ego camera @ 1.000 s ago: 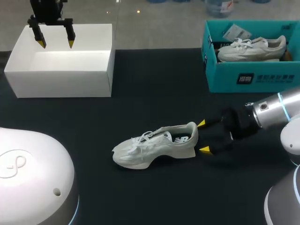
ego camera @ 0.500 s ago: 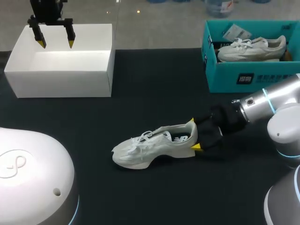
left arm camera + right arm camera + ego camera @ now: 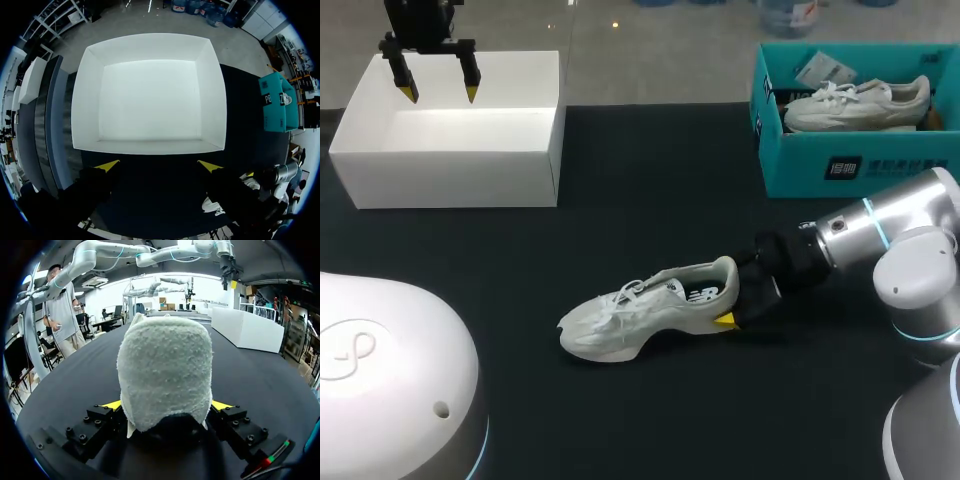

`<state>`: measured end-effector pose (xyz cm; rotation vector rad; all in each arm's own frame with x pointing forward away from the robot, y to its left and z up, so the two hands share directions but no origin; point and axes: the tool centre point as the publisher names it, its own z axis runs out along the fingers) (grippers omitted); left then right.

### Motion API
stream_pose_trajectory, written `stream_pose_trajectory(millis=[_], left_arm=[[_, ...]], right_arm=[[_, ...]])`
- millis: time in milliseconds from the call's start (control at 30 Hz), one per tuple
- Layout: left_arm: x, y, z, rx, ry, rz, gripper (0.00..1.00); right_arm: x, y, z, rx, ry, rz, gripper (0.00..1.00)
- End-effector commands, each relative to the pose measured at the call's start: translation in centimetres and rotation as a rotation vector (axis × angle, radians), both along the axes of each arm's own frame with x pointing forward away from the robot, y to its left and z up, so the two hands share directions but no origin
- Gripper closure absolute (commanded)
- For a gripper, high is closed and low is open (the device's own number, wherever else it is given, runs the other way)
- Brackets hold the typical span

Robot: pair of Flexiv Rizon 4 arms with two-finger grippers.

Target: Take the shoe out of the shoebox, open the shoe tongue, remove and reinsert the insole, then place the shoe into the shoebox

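The shoe [image 3: 645, 305] lies outside any box, on its sole in the middle of the black table [image 3: 650, 200]. Its toe points to the left arm's side and its heel to the right arm's side. It is a pale, almost white sneaker with a smooth moulded sole, white laces and a dark insole seen in the opening. From the right wrist view the heel [image 3: 165, 375] is rounded and has a rough, towel-like fabric.

The right gripper [image 3: 732, 298] is low at this heel. Its two fingers are spread wide, with one yellow tip [image 3: 113, 404] on each side of the heel, just beside it. The heel fills the space between them.

Farther away, at the far left corner, stands the white box [image 3: 450, 165]. It is open on top, has plain smooth walls, and is empty inside. The left gripper [image 3: 440, 93] hangs above it, fingers also wide apart and holding nothing.

At the far right is a teal box [image 3: 850, 165] with a second pale shoe [image 3: 855, 105] lying in it.
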<state>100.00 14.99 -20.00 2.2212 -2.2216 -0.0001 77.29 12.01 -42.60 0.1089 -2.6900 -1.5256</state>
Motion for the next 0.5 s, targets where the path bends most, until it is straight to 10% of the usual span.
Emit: stream_pose_trajectory(millis=[33,67,500], left_arm=[[0.0,0.0,0.0,0.000,0.000,0.000,0.00],[0.0,0.0,0.0,0.000,0.000,0.000,0.00],[0.0,0.0,0.0,0.000,0.000,0.000,0.00]], right_arm=[[-0.2,0.4,-0.3,-0.018,0.003,-0.031,0.82],[-0.4,0.4,-0.3,-0.019,0.002,-0.036,1.00],[-2.7,-0.5,-0.2,-0.022,-0.004,-0.164,1.00]])
